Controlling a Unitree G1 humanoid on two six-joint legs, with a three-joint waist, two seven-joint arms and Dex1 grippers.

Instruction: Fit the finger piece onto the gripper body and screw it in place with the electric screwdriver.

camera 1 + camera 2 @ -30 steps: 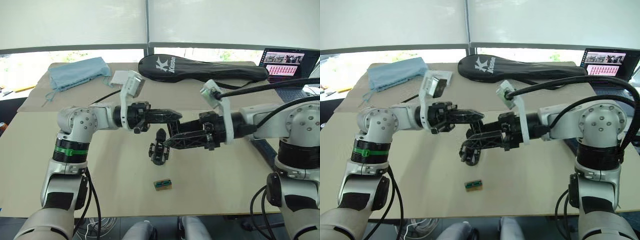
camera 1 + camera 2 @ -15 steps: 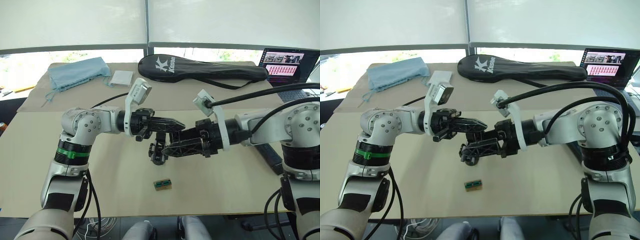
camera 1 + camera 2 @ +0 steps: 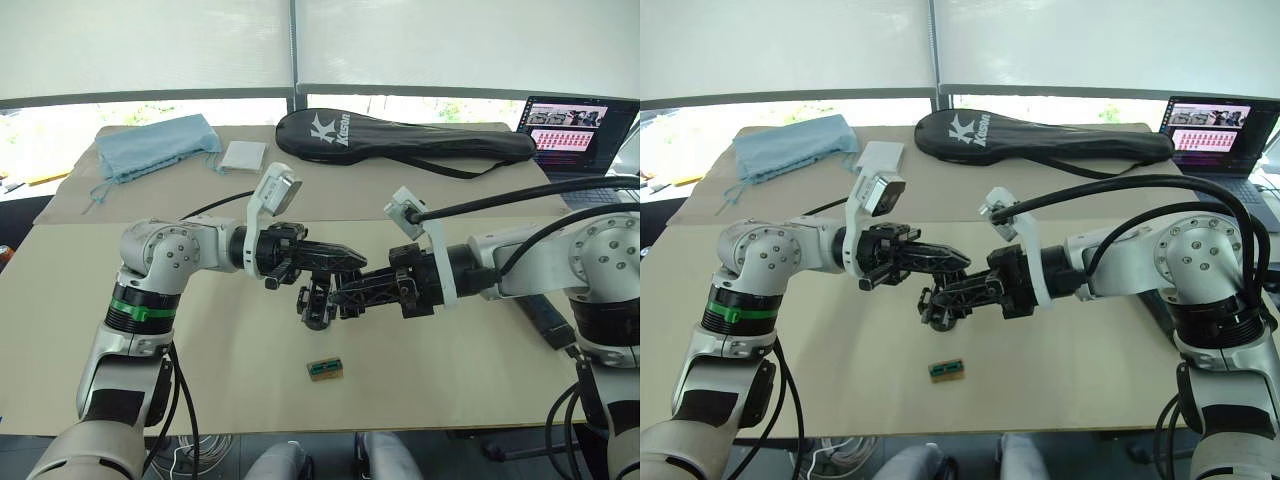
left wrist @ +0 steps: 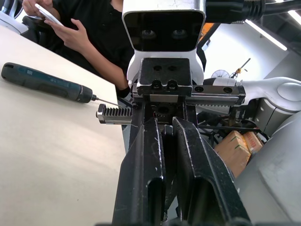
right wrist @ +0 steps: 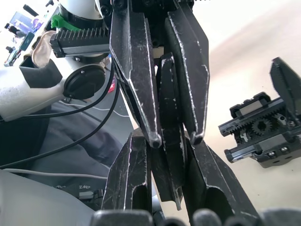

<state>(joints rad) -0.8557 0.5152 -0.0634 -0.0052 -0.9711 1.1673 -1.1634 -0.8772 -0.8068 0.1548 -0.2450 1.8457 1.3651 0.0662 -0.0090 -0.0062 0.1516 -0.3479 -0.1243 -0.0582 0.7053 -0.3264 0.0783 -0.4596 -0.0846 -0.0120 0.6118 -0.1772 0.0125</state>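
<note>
Counting what's sitting on the surface (image 3: pixel 230 380): one gripper body (image 3: pixel 318 303) at centre, one small green-and-brown block (image 3: pixel 326 369) at 6 o'clock of it. One long black racket bag (image 3: pixel 400 138) lying at 12 o'clock, one blue cloth (image 3: pixel 158 143) and one white pad (image 3: pixel 244 156) at 11, one laptop (image 3: pixel 568 128) glowing at 2. One electric screwdriver (image 4: pixel 47 84) lying flat. One finger piece (image 5: pixel 168 113) showing between the arms.

on the table (image 3: pixel 200 380), the gripper body (image 3: pixel 318 305) stands at the middle, with the small block (image 3: pixel 326 369) before it. behind lie the racket bag (image 3: pixel 400 137) and, to its left, the blue cloth (image 3: pixel 155 145). the laptop (image 3: pixel 570 125) sits far right. the electric screwdriver (image 4: pixel 47 84) lies at the table's right.
</note>
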